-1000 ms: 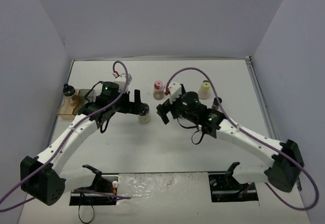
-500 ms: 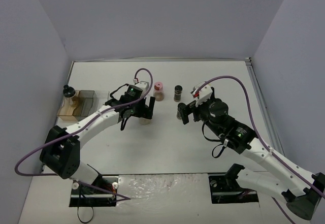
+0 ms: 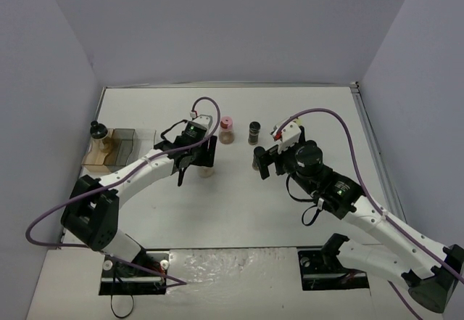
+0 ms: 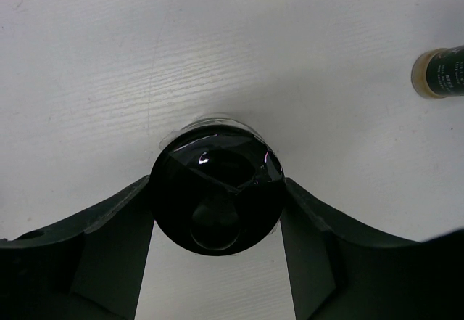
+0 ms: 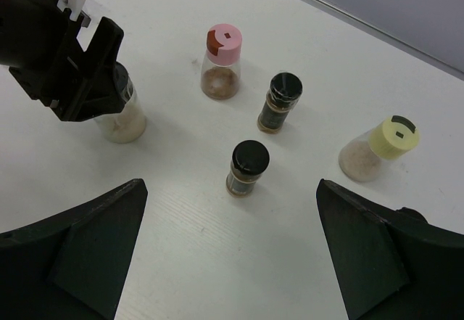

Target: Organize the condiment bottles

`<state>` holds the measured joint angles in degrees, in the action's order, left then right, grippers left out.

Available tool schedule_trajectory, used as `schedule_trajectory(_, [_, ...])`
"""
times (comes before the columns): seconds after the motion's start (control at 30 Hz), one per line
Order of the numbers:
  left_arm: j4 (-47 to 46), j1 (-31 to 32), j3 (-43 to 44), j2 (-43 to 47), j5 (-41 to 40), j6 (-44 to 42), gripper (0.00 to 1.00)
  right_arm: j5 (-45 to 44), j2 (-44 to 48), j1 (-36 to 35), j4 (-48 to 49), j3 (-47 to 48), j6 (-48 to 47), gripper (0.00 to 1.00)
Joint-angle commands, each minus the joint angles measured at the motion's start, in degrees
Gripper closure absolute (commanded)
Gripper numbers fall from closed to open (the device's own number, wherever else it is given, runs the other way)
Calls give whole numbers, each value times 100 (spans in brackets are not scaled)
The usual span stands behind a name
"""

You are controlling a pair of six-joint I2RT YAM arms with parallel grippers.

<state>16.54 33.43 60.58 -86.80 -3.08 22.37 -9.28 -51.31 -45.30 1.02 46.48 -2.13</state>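
My left gripper [image 4: 217, 183] is shut on a black-capped jar [image 4: 216, 202] with white contents, both fingers pressed against its cap; the jar stands on the table [image 3: 206, 170]. Past it stand a pink-capped jar [image 5: 223, 60], a black-capped jar [image 5: 279, 102], another black-capped jar [image 5: 246, 166] and a pale-yellow-capped jar [image 5: 382, 149]. My right gripper [image 5: 230, 189] hangs open above the table, the nearer black-capped jar just ahead of its wide-apart fingers. In the top view the left gripper [image 3: 204, 154] covers its jar's cap.
A clear compartmented tray [image 3: 129, 144] sits at the table's left edge with a black-capped jar [image 3: 98, 133] in its left end. The table's back edge [image 3: 232, 85] meets the grey wall. The right arm [image 3: 341, 193] stretches across the right half.
The left gripper moved right over the white-contents jar and closed on its cap. The right arm drew back to the right, uncovering a black-capped jar, then stayed still.
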Motion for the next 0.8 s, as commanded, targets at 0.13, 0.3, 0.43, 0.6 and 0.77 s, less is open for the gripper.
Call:
schedule_trajectory(0.13, [836,-326,608,990,-647,-90,100,-76,107,38,311,71,63,0])
schedule_trajectory(0.3, [1556,-1716,774,1672,-793,-100,100,-13,245,30,310,75,116,0])
schedule_trajectory(0.43, [1674,-2803,867,1930,-919,-238,100,80,339,30,303,91,144,0])
schedule_trajectory(0.6, [1256,-4178,760,1815,-926,-273,100,236,388,30,318,98,153,0])
schedule_trajectory(0.77, [655,-4950,823,1354,-685,-76,100,321,359,30,311,81,169,0])
